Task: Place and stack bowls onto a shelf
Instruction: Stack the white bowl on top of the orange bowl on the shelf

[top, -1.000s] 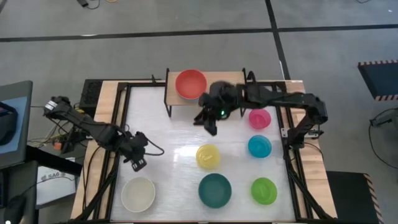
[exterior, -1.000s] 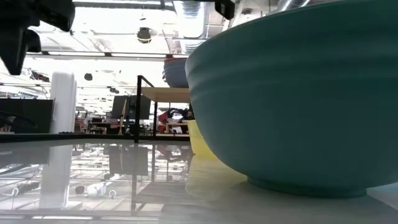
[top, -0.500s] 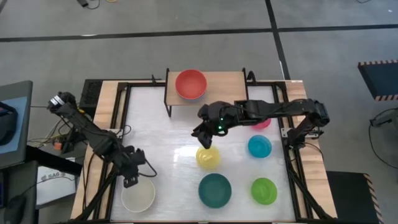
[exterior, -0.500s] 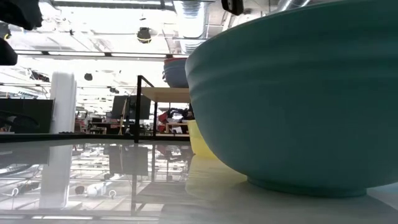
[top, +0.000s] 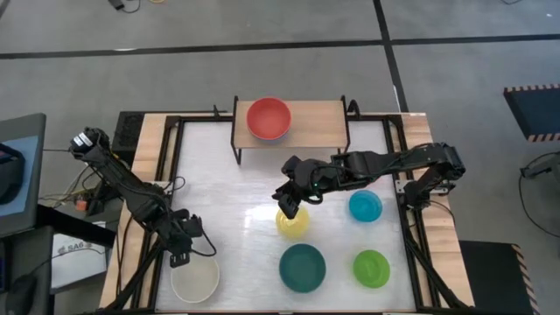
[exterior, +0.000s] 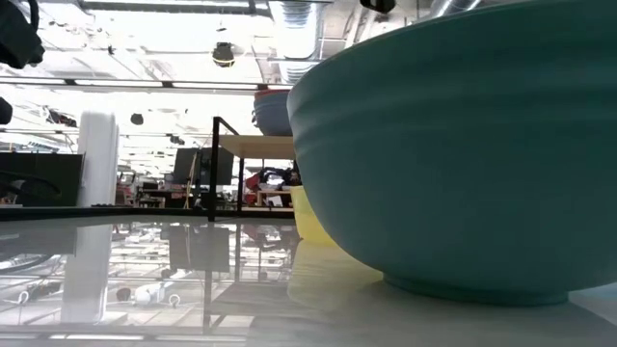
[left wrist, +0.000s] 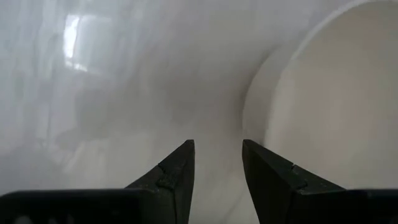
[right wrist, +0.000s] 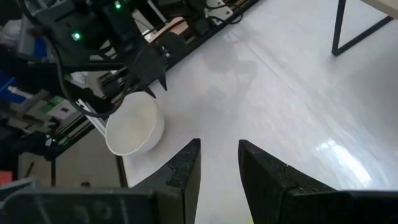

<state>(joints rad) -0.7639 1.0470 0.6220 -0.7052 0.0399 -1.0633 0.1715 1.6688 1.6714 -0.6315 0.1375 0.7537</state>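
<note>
Left tool (top: pixel 181 248) narrowly parted at white bowl (top: pixel 194 274) rim — grasp next. Right tool (top: pixel 290 201), similarly gapped, empty, over yellow bowl (top: pixel 295 221), mid-worktop.

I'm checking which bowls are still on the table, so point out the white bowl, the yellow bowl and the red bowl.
white bowl (top: pixel 194 276), high view, centre of its inside.
yellow bowl (top: pixel 296 224), high view, inside, below the right arm.
red bowl (top: pixel 268 117), high view, centre of its inside, on the shelf (top: pixel 319 118).

A white-topped table (top: pixel 254 188) sits on grey floor (top: pixel 262 70) crossed by dark lines.
</note>
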